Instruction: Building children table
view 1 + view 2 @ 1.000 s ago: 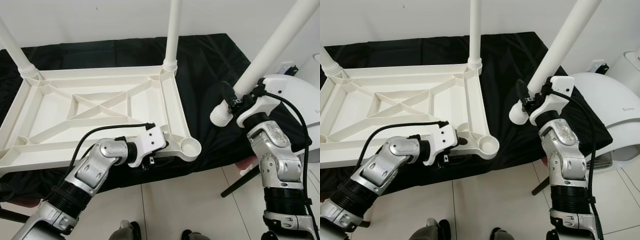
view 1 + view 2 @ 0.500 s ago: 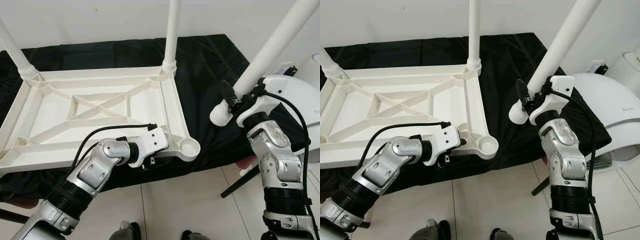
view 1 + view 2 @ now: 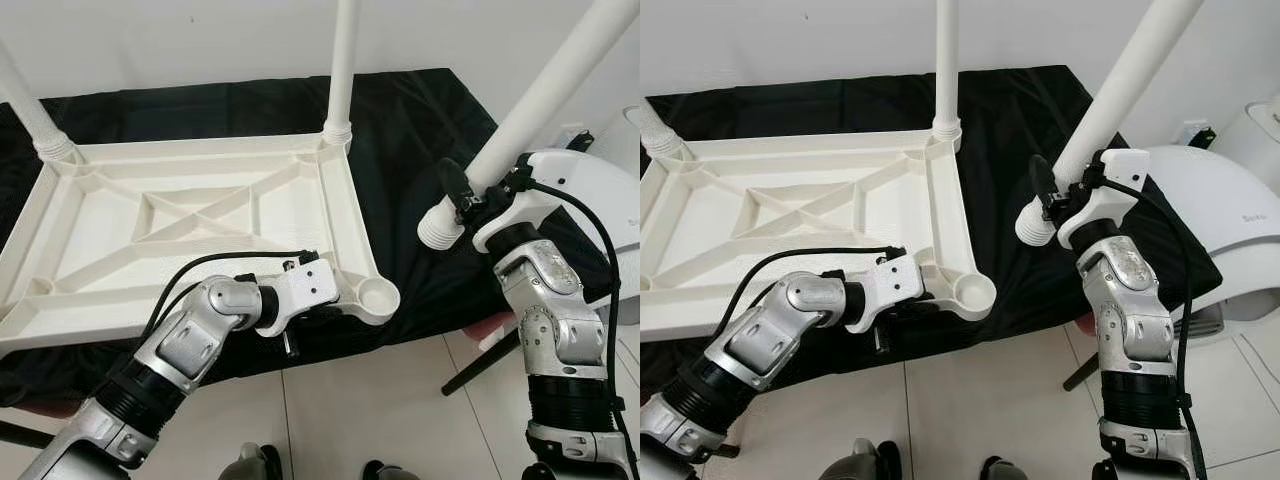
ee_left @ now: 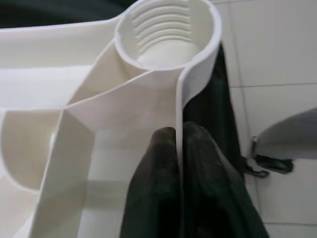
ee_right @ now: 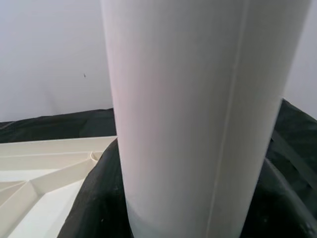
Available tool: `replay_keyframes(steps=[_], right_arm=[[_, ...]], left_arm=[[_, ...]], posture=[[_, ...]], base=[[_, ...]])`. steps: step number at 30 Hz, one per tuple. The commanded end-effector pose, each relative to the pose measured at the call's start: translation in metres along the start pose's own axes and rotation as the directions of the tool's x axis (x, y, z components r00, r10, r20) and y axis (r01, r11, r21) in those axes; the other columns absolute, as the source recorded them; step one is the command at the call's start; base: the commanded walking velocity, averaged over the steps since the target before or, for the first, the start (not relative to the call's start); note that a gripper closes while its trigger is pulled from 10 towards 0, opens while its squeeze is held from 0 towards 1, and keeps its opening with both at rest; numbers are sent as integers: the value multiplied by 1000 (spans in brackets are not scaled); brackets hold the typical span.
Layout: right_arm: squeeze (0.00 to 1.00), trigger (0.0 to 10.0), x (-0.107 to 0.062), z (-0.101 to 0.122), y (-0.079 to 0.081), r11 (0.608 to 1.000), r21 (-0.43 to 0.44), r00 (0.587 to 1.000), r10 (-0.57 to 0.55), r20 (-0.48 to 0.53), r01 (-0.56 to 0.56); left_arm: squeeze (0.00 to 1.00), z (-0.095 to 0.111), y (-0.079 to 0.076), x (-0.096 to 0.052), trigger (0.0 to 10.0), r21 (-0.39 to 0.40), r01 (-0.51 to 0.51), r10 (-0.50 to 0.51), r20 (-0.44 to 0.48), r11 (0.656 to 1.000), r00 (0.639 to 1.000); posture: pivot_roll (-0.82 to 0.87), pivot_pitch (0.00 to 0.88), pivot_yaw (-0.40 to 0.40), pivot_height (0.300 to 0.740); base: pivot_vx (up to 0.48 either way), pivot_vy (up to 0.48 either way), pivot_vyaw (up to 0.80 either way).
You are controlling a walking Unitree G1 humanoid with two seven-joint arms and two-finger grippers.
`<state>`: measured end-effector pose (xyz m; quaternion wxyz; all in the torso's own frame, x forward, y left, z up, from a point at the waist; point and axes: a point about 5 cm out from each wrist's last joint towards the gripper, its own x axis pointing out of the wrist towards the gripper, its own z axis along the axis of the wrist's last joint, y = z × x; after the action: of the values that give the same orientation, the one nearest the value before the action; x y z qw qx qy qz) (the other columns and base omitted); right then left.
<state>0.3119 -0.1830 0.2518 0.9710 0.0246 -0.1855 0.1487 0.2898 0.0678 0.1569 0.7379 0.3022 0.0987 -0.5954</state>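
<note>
Inverted white tabletop (image 3: 200, 215) lies on a black cloth (image 3: 420, 130), two legs already standing in its far corners. The left gripper (image 4: 179, 148) is closed, pinching the tabletop's near rim wall just beside the empty threaded socket (image 3: 378, 293). The right gripper (image 3: 462, 195) is clamped around the loose table leg (image 3: 540, 100), its ribbed end hanging apart from the socket. Likely risks: a tilted leg cross-threads or jams at the socket, and insertion force may slide the tabletop on the cloth despite the thin-rim pinch.

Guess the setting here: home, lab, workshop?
Probably a room in a home: tiled floor, plain white wall, and a white domed appliance beside the black-draped surface holding the upturned table top.
</note>
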Motion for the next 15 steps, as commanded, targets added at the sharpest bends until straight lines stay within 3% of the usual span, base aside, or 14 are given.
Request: replay_keyframes(steps=[1,9,10,15], right_arm=[[0,10000,-1,4,2,999,-7,999,33,7,-33],[0,10000,-12,3,17,978,31,978,206,-23,-205],[0,10000,-14,2,19,972,38,972,233,-31,-232],[0,10000,-20,1,27,951,56,951,307,-42,-304]], left_arm=[[0,-21,-15,8,0,-72,53,-58,-73,996,996],[0,-28,-13,4,39,-81,42,-51,-102,996,993],[0,-30,-11,4,9647,-78,33,-41,-111,996,993],[0,-34,-3,0,10000,-87,-5,-7,-130,996,992]], posture=[[-35,159,49,740],[-45,159,49,740],[-47,159,48,740],[-49,158,46,740]], base=[[0,0,0],[0,0,0],[0,0,0],[0,0,0]])
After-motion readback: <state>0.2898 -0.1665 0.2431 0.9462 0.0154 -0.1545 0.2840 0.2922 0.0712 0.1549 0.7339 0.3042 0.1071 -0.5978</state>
